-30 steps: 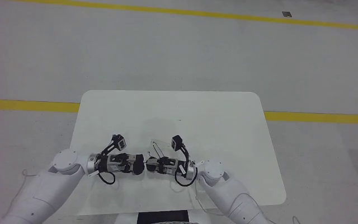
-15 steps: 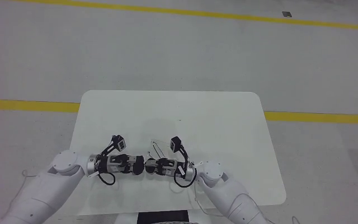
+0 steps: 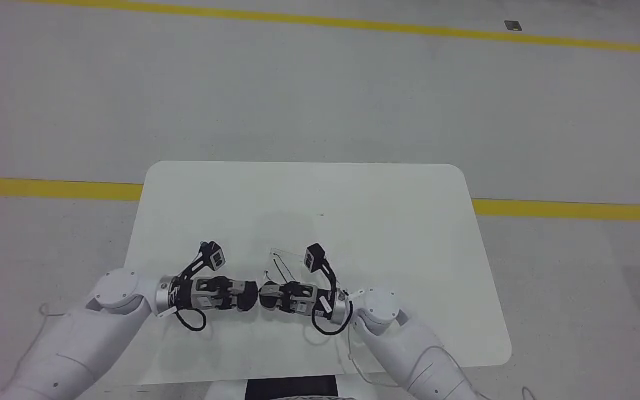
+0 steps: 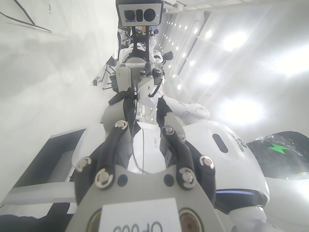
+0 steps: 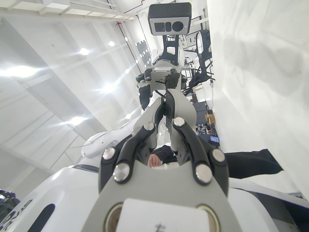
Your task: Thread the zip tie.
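My two grippers meet tip to tip over the front of the white table (image 3: 400,220). The left gripper (image 3: 250,296) faces the right gripper (image 3: 268,295). In the left wrist view the left gripper (image 4: 141,102) has its black-tipped fingers (image 4: 164,106) apart, and a thin black strand of zip tie (image 4: 135,153) runs between them. In the right wrist view the right gripper (image 5: 165,97) has its fingers close together, its tip touching the left gripper's finger (image 5: 172,81). Thin dark zip tie lines (image 3: 275,265) show just beyond the grippers over the table.
Those thin dark lines (image 4: 24,13) lie against the white table top in the left wrist view. The table's far and right parts are bare. Yellow floor lines (image 3: 560,208) run past the table. The table's front edge is close under both arms.
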Robot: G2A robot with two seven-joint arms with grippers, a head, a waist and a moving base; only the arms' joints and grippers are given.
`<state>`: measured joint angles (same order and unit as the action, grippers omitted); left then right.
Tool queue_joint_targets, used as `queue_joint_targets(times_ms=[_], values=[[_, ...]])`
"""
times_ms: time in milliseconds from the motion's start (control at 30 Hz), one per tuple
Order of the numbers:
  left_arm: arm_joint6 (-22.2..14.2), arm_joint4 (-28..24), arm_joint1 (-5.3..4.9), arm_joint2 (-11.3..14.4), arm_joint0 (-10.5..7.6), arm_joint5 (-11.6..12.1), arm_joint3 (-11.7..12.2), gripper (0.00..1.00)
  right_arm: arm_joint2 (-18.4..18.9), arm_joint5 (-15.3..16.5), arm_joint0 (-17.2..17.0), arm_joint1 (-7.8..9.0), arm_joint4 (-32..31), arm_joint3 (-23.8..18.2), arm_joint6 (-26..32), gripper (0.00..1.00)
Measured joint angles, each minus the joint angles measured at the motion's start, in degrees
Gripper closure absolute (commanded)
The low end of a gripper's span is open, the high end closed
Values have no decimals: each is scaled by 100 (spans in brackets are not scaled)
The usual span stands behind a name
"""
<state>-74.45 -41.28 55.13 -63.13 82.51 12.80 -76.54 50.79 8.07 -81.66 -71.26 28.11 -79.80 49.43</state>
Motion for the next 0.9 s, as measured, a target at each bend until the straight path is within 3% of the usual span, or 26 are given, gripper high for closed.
queue_joint_targets(times_ms=[633,900], values=[[11,-38,-41,55,-5,14,1,96,-25,60,-19,15,92,-48,25,100],[23,-57,-56,80,-9,23,-1,93,-48,57,-12,21,97,-68,51,100]])
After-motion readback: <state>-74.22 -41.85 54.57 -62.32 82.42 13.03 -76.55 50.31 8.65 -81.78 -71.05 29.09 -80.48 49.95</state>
